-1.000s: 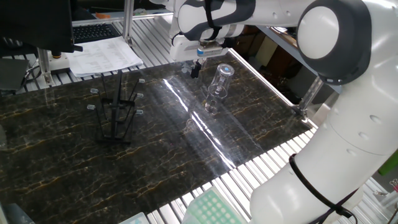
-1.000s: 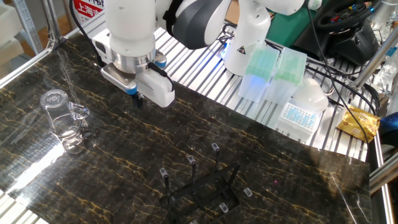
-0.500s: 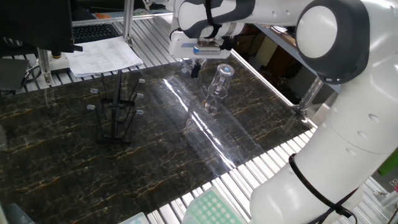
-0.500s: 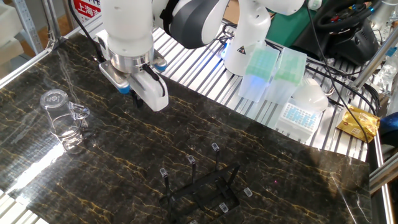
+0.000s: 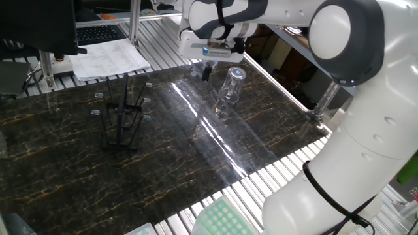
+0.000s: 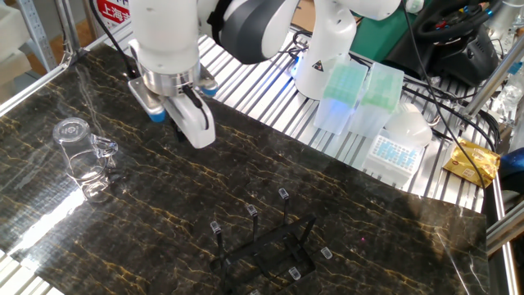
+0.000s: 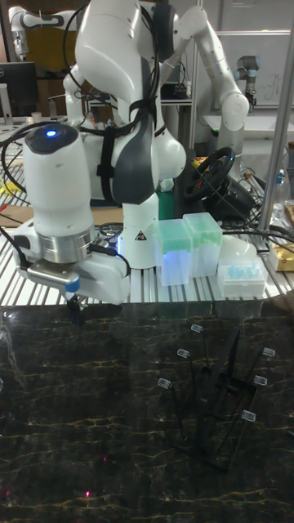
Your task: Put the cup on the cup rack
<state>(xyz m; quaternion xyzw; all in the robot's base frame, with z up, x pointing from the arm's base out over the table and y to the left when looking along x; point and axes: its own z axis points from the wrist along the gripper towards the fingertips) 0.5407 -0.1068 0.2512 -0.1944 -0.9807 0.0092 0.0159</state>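
Note:
The cup [image 5: 230,90] is a clear glass standing upside down on the dark marble table, and it also shows at the left in the other fixed view [image 6: 82,160]. The cup rack [image 5: 123,119], a black wire stand with pale-tipped prongs, stands apart from it and shows in the other views too [image 6: 264,242] [image 7: 222,394]. My gripper [image 5: 204,73] hangs well above the table beyond the cup, a short way from it, touching nothing. Its dark fingertips [image 6: 182,133] [image 7: 76,310] are closed and hold nothing. The tall view does not show the cup.
Green and blue pipette-tip boxes [image 6: 360,90] sit on the slatted bench behind the table. Papers [image 5: 108,60] and a metal post [image 5: 134,23] stand past the far edge. A bright glare strip [image 5: 202,121] crosses the marble between the cup and the rack.
The wrist has turned, swinging the white block on the hand around. The hand has otherwise stayed in place. The cup and the rack have not moved.

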